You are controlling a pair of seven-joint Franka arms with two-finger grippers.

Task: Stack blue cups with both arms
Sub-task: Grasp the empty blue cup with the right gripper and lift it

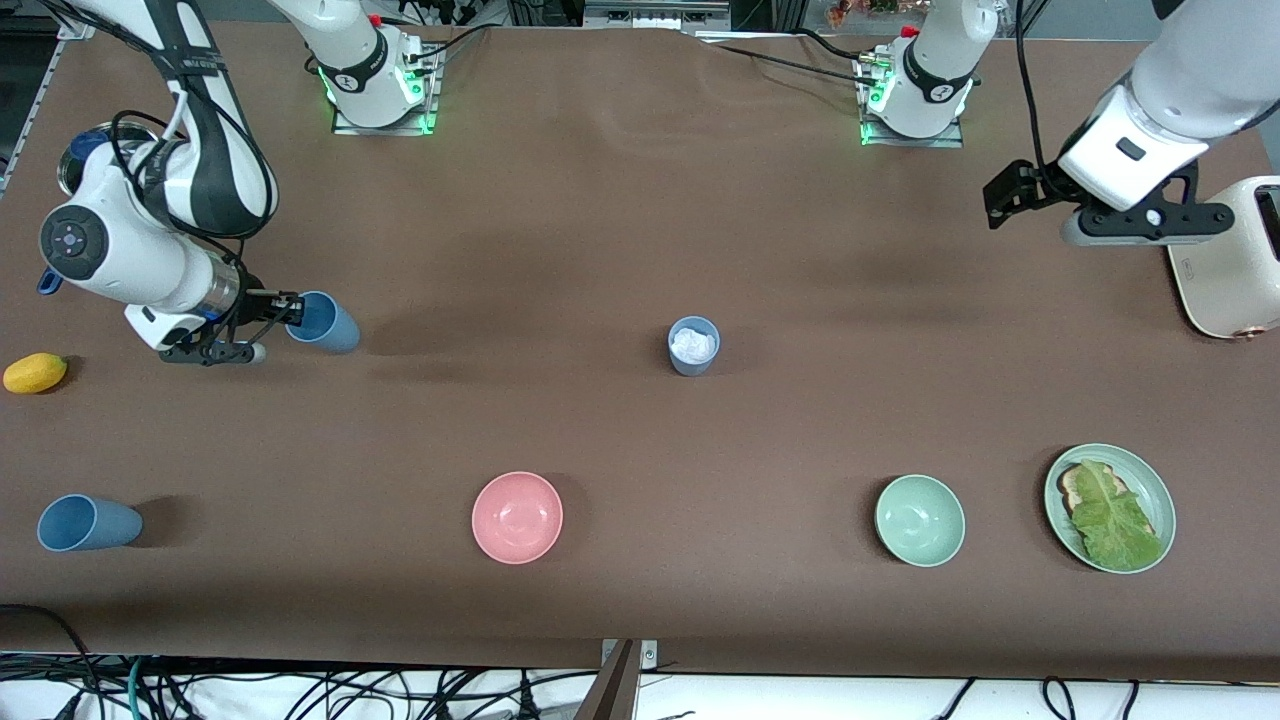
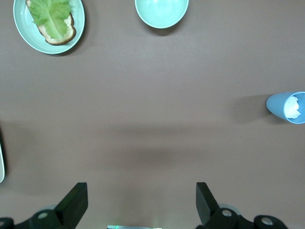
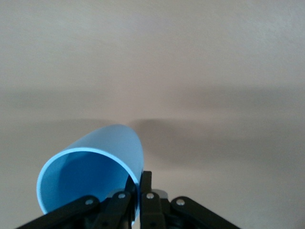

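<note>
Matte blue, the tipped cup [image 1: 323, 321] is pinched by its rim in the right gripper [image 1: 285, 312] at the right arm's end of the table, its open mouth at nine o'clock toward the claw. At three o'clock from it stands an upright cup [image 1: 693, 345] holding something white. Left gripper [image 1: 1005, 195] waits near a toaster [image 1: 1235, 270], fingers spread wide.

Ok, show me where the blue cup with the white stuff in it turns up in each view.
Front view: the blue cup with white filling stands upright mid-table, farther from the camera than the bowls.
Left wrist view: same cup, at the picture's edge.
Right wrist view: not in it; only the cup that the right gripper pinches by the rim.
Shared landmark: the pale green bowl, in the front and left wrist views.
</note>
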